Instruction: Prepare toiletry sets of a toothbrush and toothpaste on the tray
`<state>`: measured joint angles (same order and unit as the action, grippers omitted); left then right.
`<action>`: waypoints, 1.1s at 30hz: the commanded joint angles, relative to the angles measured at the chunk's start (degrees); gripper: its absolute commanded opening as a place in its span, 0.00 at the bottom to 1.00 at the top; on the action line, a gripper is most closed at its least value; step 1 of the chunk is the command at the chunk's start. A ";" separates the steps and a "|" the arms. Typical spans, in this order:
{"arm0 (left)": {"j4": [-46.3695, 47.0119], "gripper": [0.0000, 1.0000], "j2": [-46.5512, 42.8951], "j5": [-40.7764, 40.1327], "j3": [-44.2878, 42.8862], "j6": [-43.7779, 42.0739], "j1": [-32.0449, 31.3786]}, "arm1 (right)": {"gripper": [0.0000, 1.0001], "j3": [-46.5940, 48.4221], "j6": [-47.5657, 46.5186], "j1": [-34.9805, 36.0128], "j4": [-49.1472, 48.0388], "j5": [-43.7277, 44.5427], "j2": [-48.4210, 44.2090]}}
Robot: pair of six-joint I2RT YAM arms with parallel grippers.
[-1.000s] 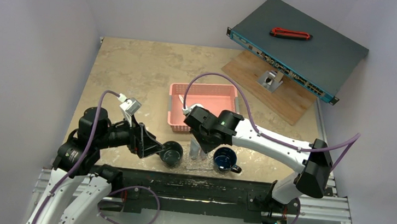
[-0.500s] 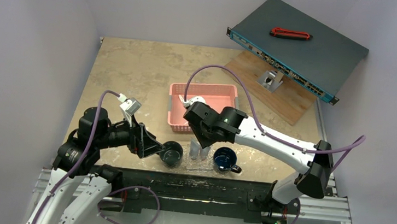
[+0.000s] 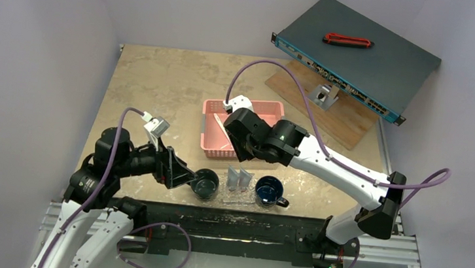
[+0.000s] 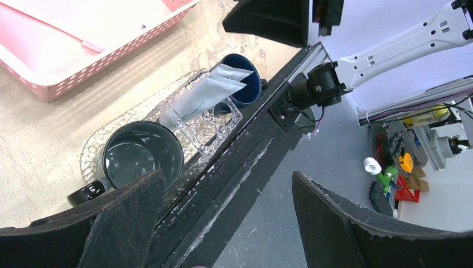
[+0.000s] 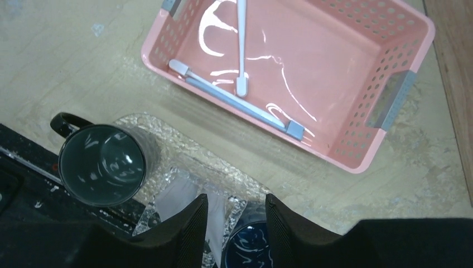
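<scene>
now, right claw (image 5: 237, 199) slightly parted and empty over the pink basket's (image 5: 357, 131) near rim, two toothbrushes (image 5: 240, 102) lying in its left half, toothpaste (image 4: 203, 95) tubes standing in a clear holder (image 4: 215, 120) on the tray (image 5: 184, 146) between dark mug (image 4: 139, 159) and blue mug (image 4: 248, 84), left claw (image 4: 227, 177) wide, empty, beside the dark mug

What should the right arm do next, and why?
Probably lower the open right gripper into the pink basket onto the nearer toothbrush. Both brushes lie in the basket; toothpaste already stands on the tray, with no brush beside it.

Left pincer (image 4: 226, 178) wide apart on a folded arm; right pincer (image 5: 237, 202) downward, slightly apart, empty.
</scene>
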<state>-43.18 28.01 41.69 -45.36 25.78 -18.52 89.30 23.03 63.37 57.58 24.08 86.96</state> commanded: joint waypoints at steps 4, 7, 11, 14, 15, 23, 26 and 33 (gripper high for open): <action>1.14 0.84 1.40 0.12 0.24 -0.91 -0.20 | 0.46 3.51 -4.60 -4.60 -7.73 -3.46 1.65; 1.09 0.84 1.54 -0.12 0.24 -0.87 -0.20 | 0.48 3.66 -5.71 -6.33 -10.83 -5.37 3.45; 0.84 0.84 1.85 -1.00 0.14 -0.91 -0.20 | 0.50 4.72 -6.94 -8.31 -14.08 -8.17 7.32; 0.68 0.84 1.99 -1.30 0.14 -0.90 -0.20 | 0.51 4.75 -7.65 -9.94 -16.82 -10.02 9.90; 0.66 0.84 2.06 -1.34 0.07 -0.91 -0.20 | 0.52 4.75 -7.83 -10.54 -17.75 -10.63 10.77; 0.66 0.85 2.77 -1.45 0.09 -0.97 -0.20 | 0.52 5.86 -9.46 -13.80 -22.23 -15.33 19.09; 0.73 0.96 3.22 -1.23 0.09 -1.06 -0.20 | 0.52 6.51 -10.17 -14.59 -23.76 -16.00 21.85; 0.64 1.00 3.70 -1.18 -0.07 -1.15 -0.19 | 0.52 9.13 -11.07 -16.28 -25.45 -16.89 28.28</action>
<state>-43.42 31.53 40.40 -45.25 25.76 -18.52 95.00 13.54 47.99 35.16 8.29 113.75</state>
